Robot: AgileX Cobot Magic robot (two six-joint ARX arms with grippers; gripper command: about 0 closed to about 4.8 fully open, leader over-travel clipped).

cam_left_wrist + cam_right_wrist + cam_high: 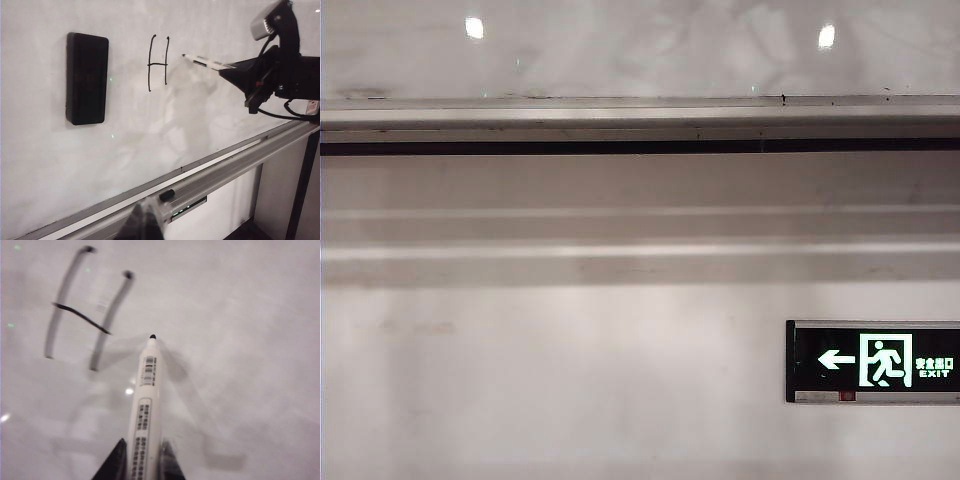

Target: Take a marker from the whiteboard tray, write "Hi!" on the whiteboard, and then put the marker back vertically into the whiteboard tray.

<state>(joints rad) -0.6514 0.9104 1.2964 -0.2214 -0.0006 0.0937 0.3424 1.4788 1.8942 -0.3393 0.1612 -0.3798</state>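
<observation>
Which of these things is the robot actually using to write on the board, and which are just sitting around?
In use:
- marker, uncapped, held in the right gripper, tip near the board
- whiteboard, with an "H" written

Just there:
- whiteboard tray
- black eraser on the board
- small black cap-like piece on the tray
- exit sign
- left gripper, idle by the tray

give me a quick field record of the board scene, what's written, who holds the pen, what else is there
written so far: a black H on the whiteboard
marker: uncapped marker, tip at the board just beside the H
right gripper: right gripper shut on the marker
left gripper: left gripper low by the whiteboard tray, blurred, holding nothing visible
tray: small black cap-like piece lying on it
other: black eraser stuck on the board beside the H
outside camera: shows only the board's lower strip, tray, wall and exit sign
</observation>
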